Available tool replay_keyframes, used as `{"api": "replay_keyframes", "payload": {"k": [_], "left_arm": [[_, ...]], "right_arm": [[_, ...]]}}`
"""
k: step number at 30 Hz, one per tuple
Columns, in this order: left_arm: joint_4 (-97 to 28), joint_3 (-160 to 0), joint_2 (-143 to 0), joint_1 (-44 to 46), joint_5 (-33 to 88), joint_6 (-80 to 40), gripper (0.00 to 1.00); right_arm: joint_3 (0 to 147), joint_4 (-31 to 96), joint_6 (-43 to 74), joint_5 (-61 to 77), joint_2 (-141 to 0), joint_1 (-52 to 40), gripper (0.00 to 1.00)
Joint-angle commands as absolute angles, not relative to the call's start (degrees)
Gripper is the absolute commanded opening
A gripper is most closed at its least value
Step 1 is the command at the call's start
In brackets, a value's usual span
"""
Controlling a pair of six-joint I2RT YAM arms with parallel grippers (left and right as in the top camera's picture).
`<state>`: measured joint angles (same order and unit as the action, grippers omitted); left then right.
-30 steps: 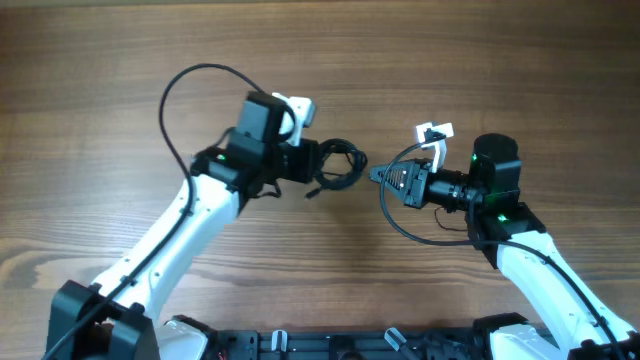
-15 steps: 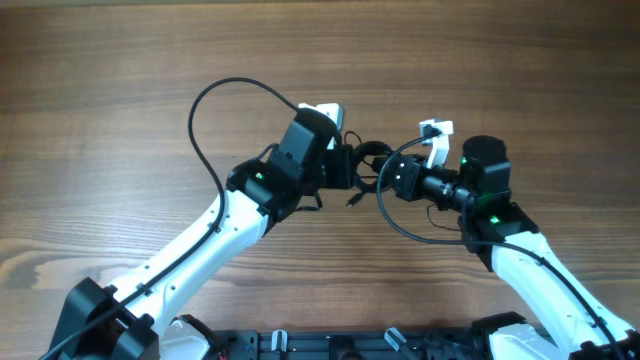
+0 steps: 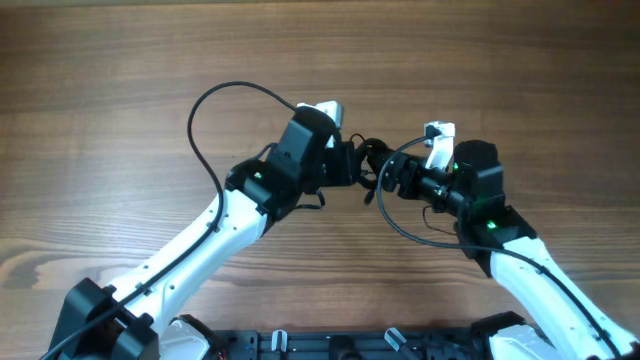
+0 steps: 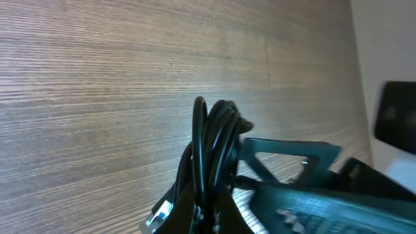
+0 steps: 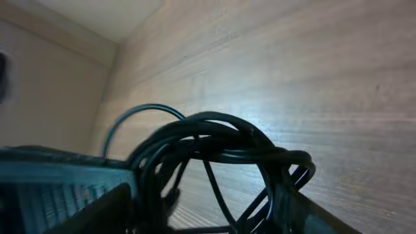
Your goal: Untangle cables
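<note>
The cables form one small black tangle held well above the wooden table between my two arms. My left gripper is shut on the tangle's left side. In the left wrist view the cords rise as upright loops from between my pinched fingers. My right gripper is open and reaches in from the right. Its wrist view shows the tangle lying between its spread fingers, with a loop resting against the right one. A small metallic plug tip shows beside the left fingers.
A thick black arm wire arcs out behind the left arm. Another wire loops below the right wrist. A black rail runs along the table's near edge. In the left wrist view the right gripper's teal finger sits close beside the cords.
My left arm carried the tangle rightward to meet the right gripper. The right gripper was shut and has opened around the tangle, edging slightly left.
</note>
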<state>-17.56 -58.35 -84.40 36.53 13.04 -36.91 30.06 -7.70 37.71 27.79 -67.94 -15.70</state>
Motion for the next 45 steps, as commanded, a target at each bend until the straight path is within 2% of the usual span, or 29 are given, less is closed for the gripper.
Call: {"api": "replay_keyframes", "payload": {"k": [1,5,8,11,15,16,17,20,22,24,26,30,31,35,45], "left_arm": [[-17.2,-58.2,-83.0,35.8,14.3,-35.4,0.04],[-17.4,-58.2,-83.0,35.6,14.3,-28.8,0.04],[-17.4,-58.2,-83.0,33.4,14.7,-28.7,0.04],[-17.4,-58.2,-83.0,30.5,20.1,-28.7,0.04],[-17.4,-58.2,-83.0,29.9,23.2,-28.7,0.04],[-17.4,-58.2,-83.0,29.9,23.8,-28.7,0.04],[-17.4,-58.2,-83.0,29.9,24.8,-28.6,0.04],[-17.8,-58.2,-83.0,29.7,25.6,-26.5,0.04],[-17.8,-58.2,-83.0,29.6,25.7,-26.5,0.04],[-17.8,-58.2,-83.0,29.6,25.8,-26.5,0.04],[-17.8,-58.2,-83.0,29.7,27.2,-26.5,0.04],[-17.8,-58.2,-83.0,29.8,27.7,-26.5,0.04],[-17.8,-58.2,-83.0,29.8,27.6,-26.5,0.04],[-17.8,-58.2,-83.0,29.8,27.6,-26.5,0.04],[-17.8,-58.2,-83.0,29.8,27.6,-26.5,0.04]], "right_arm": [[30.4,-6.5,37.6,27.0,-64.4,-15.2,0.73],[30.4,-1.8,37.0,26.8,-64.2,-15.2,0.74],[30.4,1.3,28.4,26.9,-64.2,-15.2,0.73],[30.4,2.5,27.0,27.0,-64.3,-15.2,0.63],[30.4,2.4,27.0,27.5,-64.3,-15.2,0.59],[30.4,2.4,26.9,27.4,-64.3,-15.2,0.61],[30.4,2.4,25.2,27.3,-64.3,-15.2,0.73],[30.4,2.4,24.4,27.5,-64.3,-15.2,0.73],[30.4,2.4,24.4,28.8,-64.3,-15.2,0.63],[30.4,2.2,24.6,31.0,-64.3,-15.2,0.46],[30.4,1.4,25.8,31.2,-64.3,-15.2,0.24],[30.4,0.7,29.2,31.6,-64.3,-15.2,0.07],[30.4,0.7,30.2,32.0,-64.3,-15.2,0.04],[30.4,-2.9,32.1,37.6,-64.3,-15.2,0.04],[30.4,-5.3,34.7,37.6,-64.3,-15.2,0.04]]}}
